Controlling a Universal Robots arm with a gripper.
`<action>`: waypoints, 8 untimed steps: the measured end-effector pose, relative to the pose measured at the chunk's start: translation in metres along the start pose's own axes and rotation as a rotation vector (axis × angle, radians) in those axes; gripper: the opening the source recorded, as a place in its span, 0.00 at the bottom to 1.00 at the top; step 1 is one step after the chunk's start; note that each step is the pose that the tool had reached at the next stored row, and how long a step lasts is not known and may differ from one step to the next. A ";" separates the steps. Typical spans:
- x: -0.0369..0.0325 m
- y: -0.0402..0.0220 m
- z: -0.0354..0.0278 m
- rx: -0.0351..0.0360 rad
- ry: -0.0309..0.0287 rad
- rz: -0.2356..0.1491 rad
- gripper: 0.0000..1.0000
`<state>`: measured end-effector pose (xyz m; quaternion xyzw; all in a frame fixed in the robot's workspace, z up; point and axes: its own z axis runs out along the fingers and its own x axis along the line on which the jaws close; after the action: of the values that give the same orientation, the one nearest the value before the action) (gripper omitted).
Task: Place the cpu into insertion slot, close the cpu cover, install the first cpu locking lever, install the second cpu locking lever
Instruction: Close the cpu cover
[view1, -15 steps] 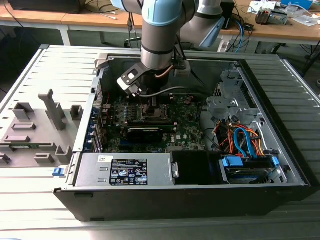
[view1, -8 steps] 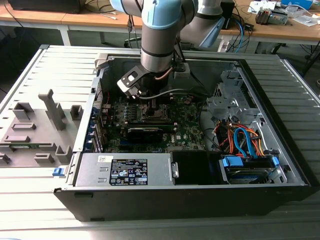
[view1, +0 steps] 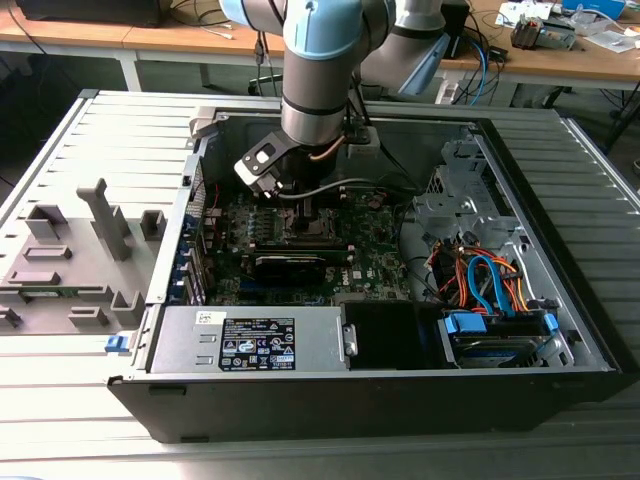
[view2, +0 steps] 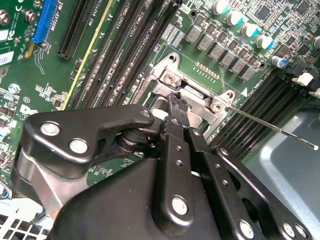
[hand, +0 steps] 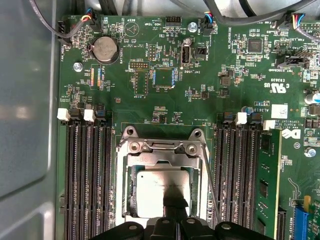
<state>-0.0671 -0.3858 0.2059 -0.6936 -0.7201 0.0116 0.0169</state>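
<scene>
Square matte-silver cpu (hand: 157, 192), thin metal cpu cover (hand: 165, 159)

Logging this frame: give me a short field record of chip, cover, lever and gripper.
cpu: pale silver-grey square chip, lying flat inside the frame's opening
cpu cover: silver-grey metal frame plate, appears down around the chip
lever: thin wire rod angling away from the frame, apparently unlatched
gripper: black gripper, shut, tips over the chip's edge
board: green motherboard
</scene>
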 end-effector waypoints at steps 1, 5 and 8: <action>0.0000 0.0000 0.0002 0.0001 -0.0003 0.000 0.11; 0.0004 0.0003 -0.0038 -0.0023 0.0024 0.000 0.11; 0.0001 0.0000 -0.0150 -0.0008 0.0012 0.000 0.11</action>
<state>-0.0665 -0.3858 0.2209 -0.6935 -0.7202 0.0109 0.0171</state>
